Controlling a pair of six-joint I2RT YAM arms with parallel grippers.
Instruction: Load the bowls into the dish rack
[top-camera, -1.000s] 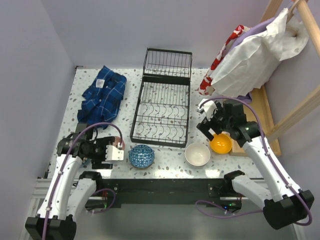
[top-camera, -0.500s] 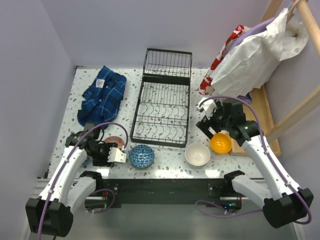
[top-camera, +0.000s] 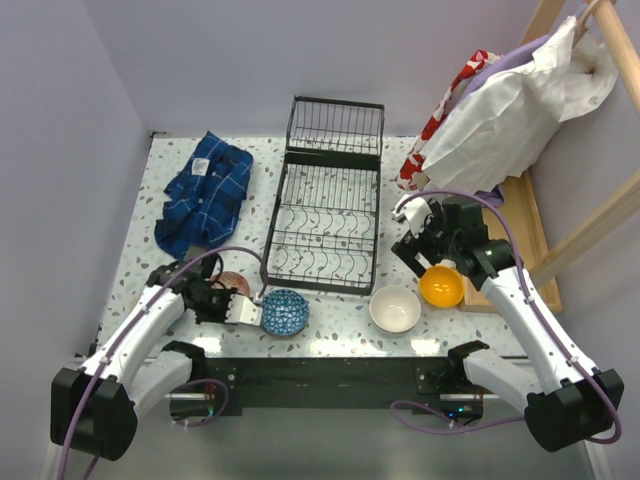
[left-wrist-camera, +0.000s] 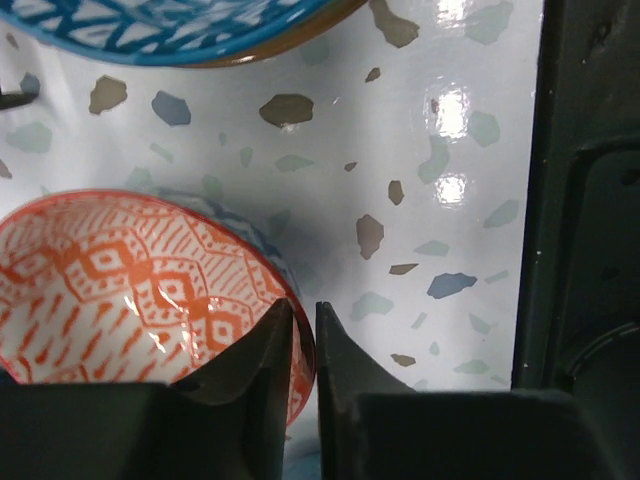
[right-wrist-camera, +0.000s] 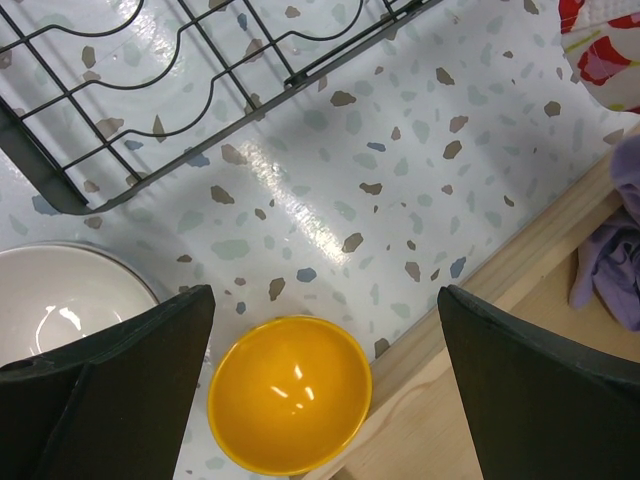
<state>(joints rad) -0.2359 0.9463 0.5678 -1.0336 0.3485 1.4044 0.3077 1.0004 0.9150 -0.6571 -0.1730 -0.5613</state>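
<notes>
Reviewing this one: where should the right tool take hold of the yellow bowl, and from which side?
Probably the rim, from straight above, one finger inside, one outside. The yellow bowl sits upright, mouth up. Its rim toward the dish rack faces bare table; the wooden tray crowds one side, the white bowl the other. The right tool hangs open above it.

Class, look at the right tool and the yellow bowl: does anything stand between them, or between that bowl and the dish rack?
Nothing visible does. The open right tool hangs over the yellow bowl with nothing between them. No object lies between that bowl and the dish rack; the white bowl sits beside that path.
</notes>
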